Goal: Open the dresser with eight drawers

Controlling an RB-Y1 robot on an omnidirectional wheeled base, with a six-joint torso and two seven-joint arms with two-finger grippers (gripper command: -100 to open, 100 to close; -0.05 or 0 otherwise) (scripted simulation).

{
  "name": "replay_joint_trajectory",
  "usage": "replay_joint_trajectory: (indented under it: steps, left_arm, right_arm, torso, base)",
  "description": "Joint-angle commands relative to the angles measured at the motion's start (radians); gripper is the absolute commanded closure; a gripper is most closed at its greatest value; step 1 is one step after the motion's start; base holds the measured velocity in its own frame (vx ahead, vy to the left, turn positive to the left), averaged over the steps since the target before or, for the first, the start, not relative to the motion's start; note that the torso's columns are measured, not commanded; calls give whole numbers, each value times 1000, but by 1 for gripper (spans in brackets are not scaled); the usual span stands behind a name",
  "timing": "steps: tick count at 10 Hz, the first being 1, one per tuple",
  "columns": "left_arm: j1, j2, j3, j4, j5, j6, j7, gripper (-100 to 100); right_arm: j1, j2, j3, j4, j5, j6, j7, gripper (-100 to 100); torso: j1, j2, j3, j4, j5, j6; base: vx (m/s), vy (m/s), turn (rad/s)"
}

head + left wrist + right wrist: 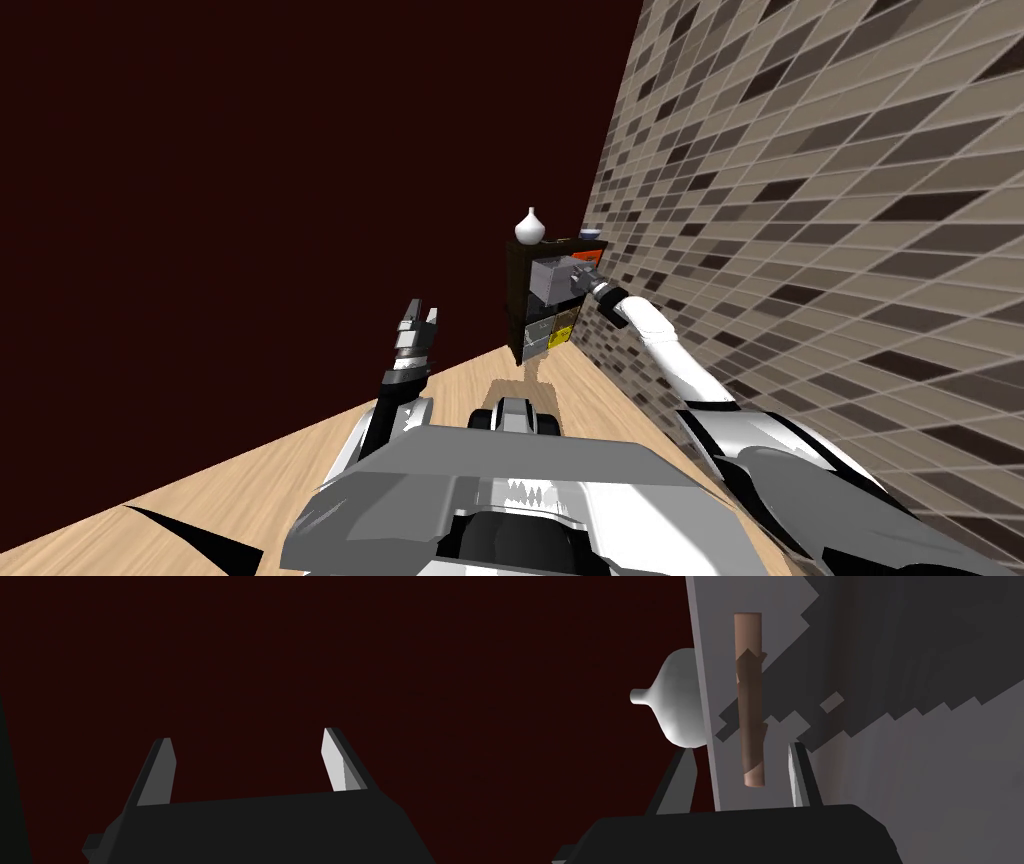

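Left gripper [421, 310] hangs raised before the dark red wall [250, 200], its fingers wide apart in its wrist view. A white vase [530, 226] tops the dark dresser [518, 300]. The head view shows the dresser's grey upper drawer [548, 278] jutting out. Right gripper [735, 748], part-closed, straddles the drawer's brown bar handle [749, 701], gaps either side. Tiled wall [800, 200] flanks it.

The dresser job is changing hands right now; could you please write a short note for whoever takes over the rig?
Left gripper: open, raised, idle.
Right gripper: open, fingers either side of the brown handle on the grey top drawer, not pressing it.
Dresser: stands against the tiled wall, white vase on top.
Done: right arm is at the handle; in the head view that drawer looks partly out.
Left: close on the handle and pull the drawer open.
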Motion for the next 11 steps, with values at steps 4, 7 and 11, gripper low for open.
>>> replay_joint_trajectory:
  steps: [4,7,11]
  left_arm:
    - [0,0,0,0,0,0,0,0]
    - [0,0,0,0,0,0,0,0]
    - [0,0,0,0,0,0,0,0]
  right_arm:
    - [-74,-112,-30,38,-31,-83,-80,-100]
    - [-62,-113,-19,22,-14,-67,-102,0]
    - [-61,-112,-18,23,-13,-68,-102,0]
  torso:
    - [-2,6,4,4,1,-1]
    - [-4,11,6,5,0,0]
    - [-1,8,5,4,1,0]
  base:
    - [22,92,-22]
    - [4,14,-1]
    - [0,0,0]
